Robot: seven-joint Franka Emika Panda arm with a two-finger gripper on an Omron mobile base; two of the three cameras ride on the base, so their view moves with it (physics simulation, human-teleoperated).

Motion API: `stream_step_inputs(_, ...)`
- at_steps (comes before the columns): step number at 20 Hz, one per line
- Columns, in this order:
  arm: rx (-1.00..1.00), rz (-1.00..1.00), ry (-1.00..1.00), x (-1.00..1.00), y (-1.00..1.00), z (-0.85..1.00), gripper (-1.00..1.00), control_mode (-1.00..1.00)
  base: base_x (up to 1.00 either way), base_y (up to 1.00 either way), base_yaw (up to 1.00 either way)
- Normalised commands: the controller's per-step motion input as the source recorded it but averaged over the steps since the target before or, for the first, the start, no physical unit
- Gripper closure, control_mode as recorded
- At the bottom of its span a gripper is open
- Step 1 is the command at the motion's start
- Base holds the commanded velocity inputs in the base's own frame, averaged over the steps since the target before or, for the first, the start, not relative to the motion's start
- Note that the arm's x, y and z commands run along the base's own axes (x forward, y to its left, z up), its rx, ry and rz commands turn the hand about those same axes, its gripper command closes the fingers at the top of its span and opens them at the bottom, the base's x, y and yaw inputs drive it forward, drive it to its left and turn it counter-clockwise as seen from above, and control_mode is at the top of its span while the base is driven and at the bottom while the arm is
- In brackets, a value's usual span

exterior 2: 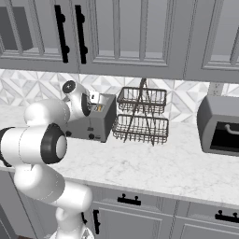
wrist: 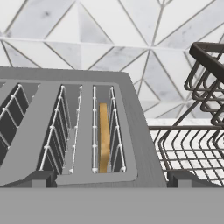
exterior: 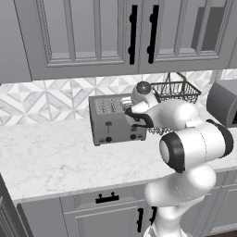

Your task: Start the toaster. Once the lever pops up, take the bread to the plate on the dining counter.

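Hovering end effector (wrist: 107, 178), apparently just above bread (wrist: 103, 135) in toaster (wrist: 131, 131).

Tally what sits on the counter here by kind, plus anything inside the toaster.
Toaster: 1
Bread slice, down in a toaster slot: 1
Two-tier wire basket rack: 1
Plain grey box appliance: 1
Total: 4

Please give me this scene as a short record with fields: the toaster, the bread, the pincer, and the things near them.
toaster: grey four-slot toaster on the white marble counter, against the tiled wall
bread: tan slice standing on edge, down inside the slot at the wire-basket end
pincer: above the toaster's basket end, fingertips apart, holding nothing
neighbour: dark two-tier wire basket beside the toaster
further: bigger grey box appliance at the far end of the counter
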Motion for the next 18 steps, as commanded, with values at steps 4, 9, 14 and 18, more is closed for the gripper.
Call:
stream_step_inputs(4,0.0,0.0,0.0,0.0,0.0,0.0,-1.0,-1.0,0.0,0.0,0.0)
stream_step_inputs(9,0.0,0.0,0.0,0.0,0.0,0.0,-1.0,-1.0,0.0,0.0,0.0)
stream_step_inputs(14,0.0,0.0,0.0,0.0,0.0,0.0,-1.0,-1.0,0.0,0.0,0.0)
stream_step_inputs(18,0.0,0.0,0.0,0.0,0.0,0.0,-1.0,-1.0,0.0,0.0,0.0)
